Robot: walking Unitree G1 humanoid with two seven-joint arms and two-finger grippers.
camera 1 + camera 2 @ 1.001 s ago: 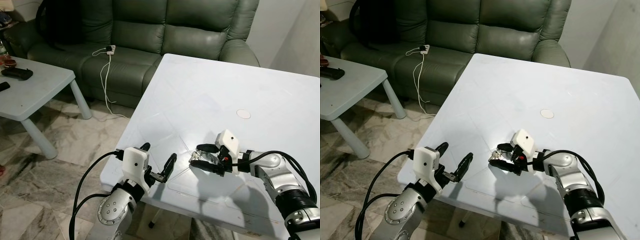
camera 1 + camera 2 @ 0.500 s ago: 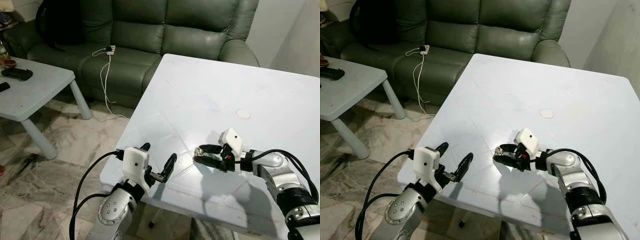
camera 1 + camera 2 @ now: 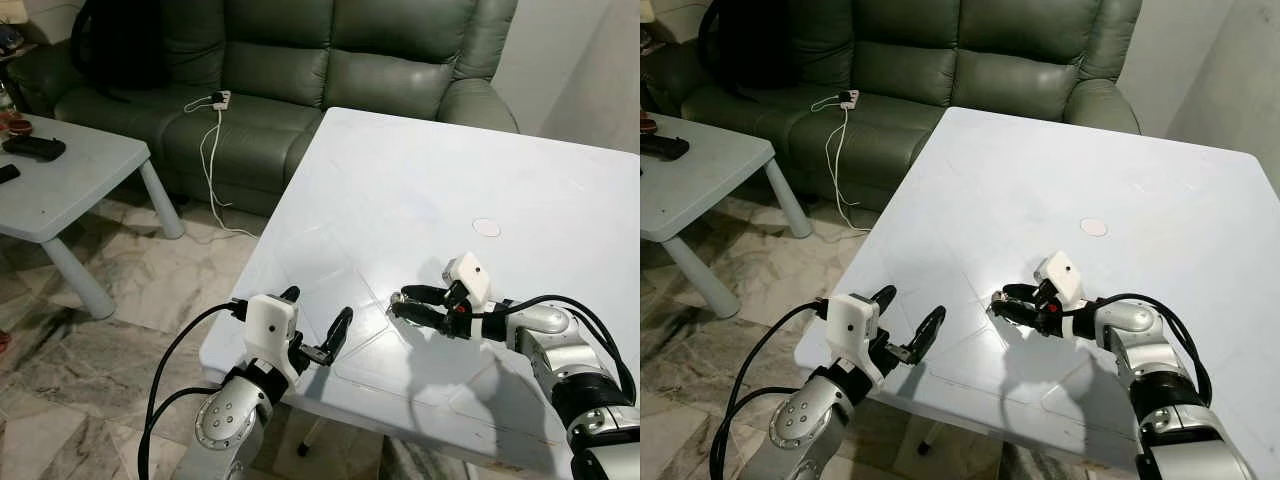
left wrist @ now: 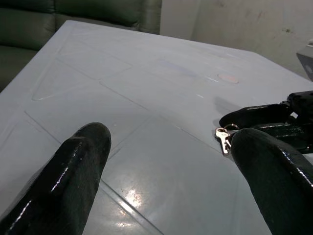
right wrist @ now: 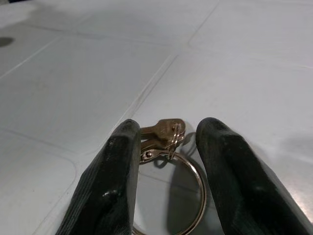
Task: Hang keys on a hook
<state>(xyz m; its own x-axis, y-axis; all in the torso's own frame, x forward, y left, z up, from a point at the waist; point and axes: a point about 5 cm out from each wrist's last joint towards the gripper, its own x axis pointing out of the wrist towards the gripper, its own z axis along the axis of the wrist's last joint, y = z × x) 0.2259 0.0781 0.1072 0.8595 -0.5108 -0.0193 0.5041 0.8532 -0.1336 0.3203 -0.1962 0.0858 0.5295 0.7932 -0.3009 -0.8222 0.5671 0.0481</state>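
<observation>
While lying between black fingers, keys [image 5: 164, 134]: resting with their ring on the white table [image 3: 420, 180].
Right gripper [image 3: 400, 301]: straddling the keys, fingers parted, not pinching.
Left gripper [image 3: 318, 325]: hovering spread wide at the table's near edge.

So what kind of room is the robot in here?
Most likely a home living room: a green leather sofa stands behind the white table, a low side table sits on the marble floor, and a charger cable trails off the sofa.
</observation>
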